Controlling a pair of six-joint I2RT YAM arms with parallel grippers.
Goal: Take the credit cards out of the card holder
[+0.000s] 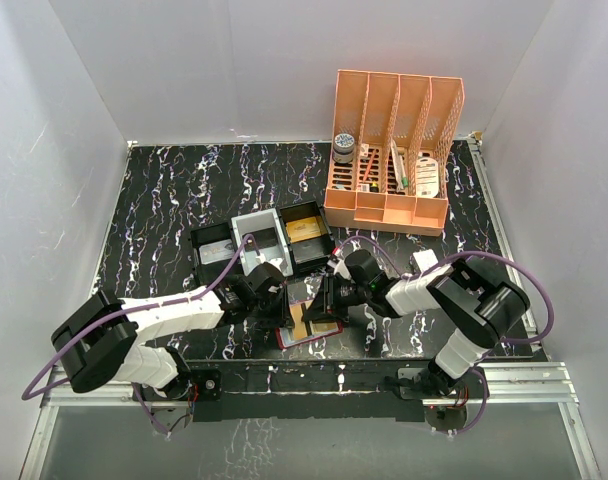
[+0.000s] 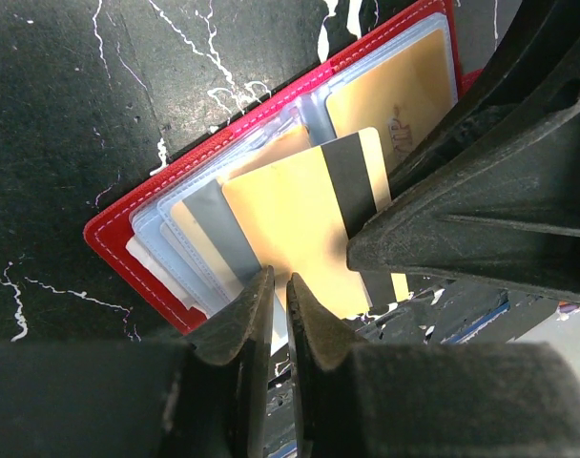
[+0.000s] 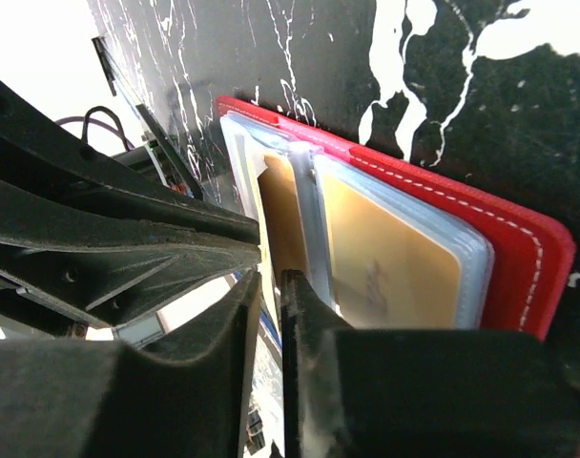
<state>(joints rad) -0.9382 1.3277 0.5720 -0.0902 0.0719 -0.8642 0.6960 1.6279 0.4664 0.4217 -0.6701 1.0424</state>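
Two grippers crowd one open card holder (image 1: 309, 328) at the middle of the near edge of the table (image 1: 164, 200).
One tan striped credit card (image 2: 290, 215) sits fully out of its sleeve (image 2: 166, 234); the left gripper (image 2: 280, 291) pinches its edge, nearly shut; the right gripper (image 3: 269, 286) is narrow, grip unclear. Others best pulled straight along the sleeve, slowly, holder kept flat.

Leathery card holder (image 2: 107, 239) — glossy sleeves (image 2: 158, 225)
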